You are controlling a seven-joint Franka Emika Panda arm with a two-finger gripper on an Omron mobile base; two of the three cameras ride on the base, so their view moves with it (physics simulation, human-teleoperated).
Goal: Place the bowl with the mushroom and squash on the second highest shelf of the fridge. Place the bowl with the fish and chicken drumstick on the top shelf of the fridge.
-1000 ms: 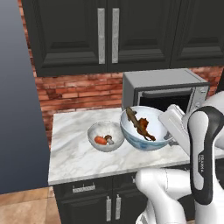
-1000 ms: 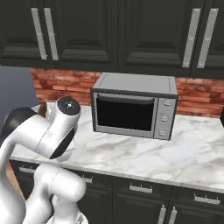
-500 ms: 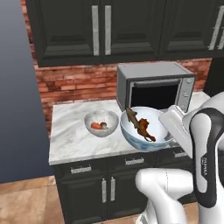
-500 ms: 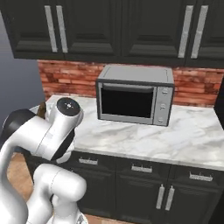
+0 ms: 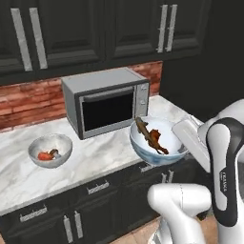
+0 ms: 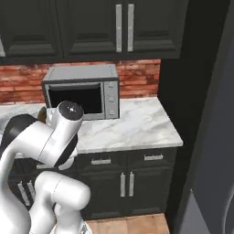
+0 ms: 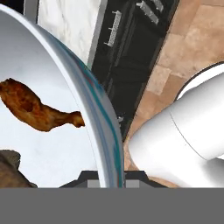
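Two bowls show. The white bowl with blue-patterned outside (image 5: 157, 143), carrying the slim dark olive-brown fish (image 5: 143, 129) and glossy orange-brown chicken drumstick (image 7: 37, 109), hangs level just off the marbled surface (image 5: 100, 155), probably so nothing spills on the way to the tall grey fridge (image 6: 215, 137). Its rim runs down between the fingers (image 7: 107, 183); they seem clamped on it, though their tips are barely visible. The plain pale grey-white bowl (image 5: 50, 150) sits on the surface, left of the microwave (image 5: 106, 101).

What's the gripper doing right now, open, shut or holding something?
Gripper: shut on the rim of the bowl with the fish and chicken drumstick, held above the counter edge.
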